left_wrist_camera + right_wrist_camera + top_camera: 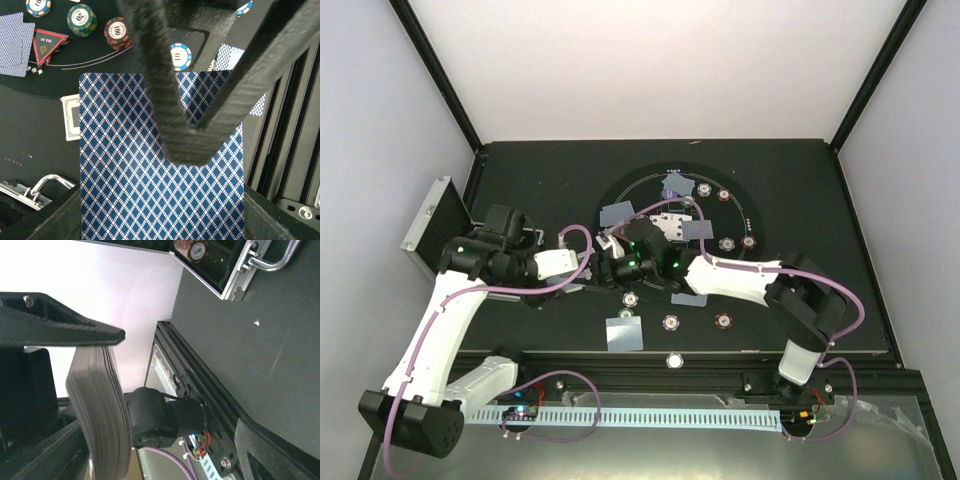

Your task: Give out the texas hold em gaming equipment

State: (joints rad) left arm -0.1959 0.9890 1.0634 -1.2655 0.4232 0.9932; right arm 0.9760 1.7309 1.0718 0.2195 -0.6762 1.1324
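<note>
My left gripper [192, 145] is shut on a thick deck of blue-diamond-backed playing cards [150, 190] that fills the lower left wrist view. My right gripper [100, 390] is open by the thick deck of cards [97, 415], seen edge-on beside one of its fingers. In the top view both grippers meet mid-table, the left gripper [560, 280] right next to the right gripper [638, 262]. On the round black mat [620, 190] lie dealt cards [620, 213] and chips [728, 243]. More chips [671, 322] and a card [625, 333] lie nearer me. A red triangle marker [48, 44] sits by a green chip [81, 19] and a red-brown chip [117, 32].
The silver ribbed case [430, 225] stands open at the far left, its handle [270, 257] and a red-brown chip [196, 249] inside showing in the right wrist view. A white button disc [674, 360] sits on the near rail. The left arm's motor and cables [165, 417] hang close behind the deck.
</note>
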